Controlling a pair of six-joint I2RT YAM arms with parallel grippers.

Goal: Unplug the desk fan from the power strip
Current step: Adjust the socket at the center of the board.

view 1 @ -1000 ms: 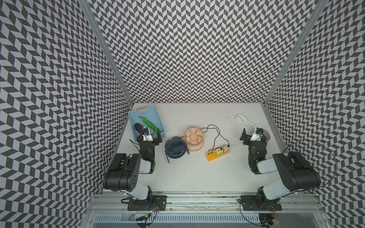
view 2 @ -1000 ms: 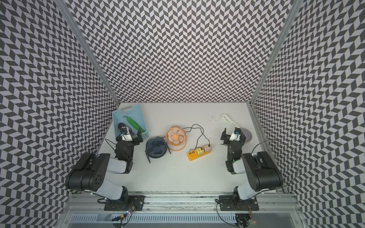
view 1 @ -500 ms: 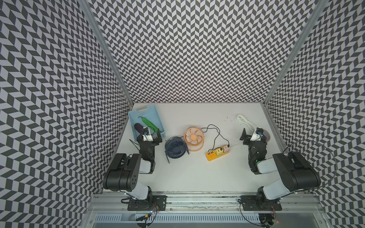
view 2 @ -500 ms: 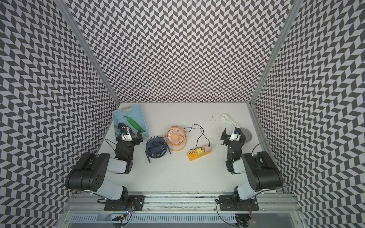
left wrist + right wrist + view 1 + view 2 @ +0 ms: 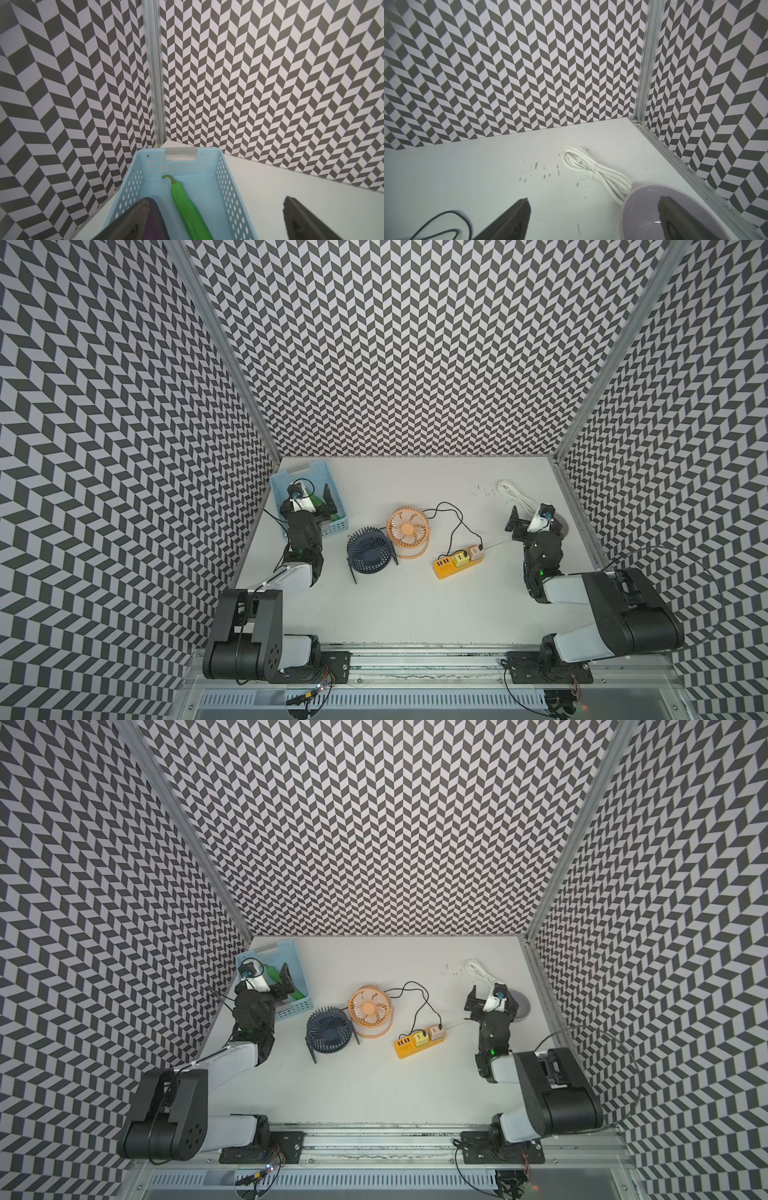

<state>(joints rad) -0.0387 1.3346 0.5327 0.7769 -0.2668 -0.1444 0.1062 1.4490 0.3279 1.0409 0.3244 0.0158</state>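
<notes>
The orange desk fan (image 5: 407, 527) (image 5: 370, 1009) stands mid-table beside a navy fan (image 5: 371, 551) (image 5: 329, 1031). A thin black cable (image 5: 456, 517) loops from the orange fan to the orange-yellow power strip (image 5: 457, 568) (image 5: 417, 1044), where small plugs sit in its sockets. My left gripper (image 5: 314, 499) (image 5: 272, 979) (image 5: 216, 200) hangs open over a blue basket, far left of the fans. To the right of the strip, my right gripper (image 5: 535, 517) (image 5: 492, 996) (image 5: 593, 199) is open and empty above the table and a bowl's edge.
The blue basket (image 5: 299, 470) (image 5: 187, 166) at the back left holds a green pepper (image 5: 187, 203) and a purple eggplant (image 5: 153, 218). A grey bowl (image 5: 643, 207) (image 5: 524, 1004) and a coiled white cord (image 5: 591, 170) (image 5: 515, 495) lie near the right wall.
</notes>
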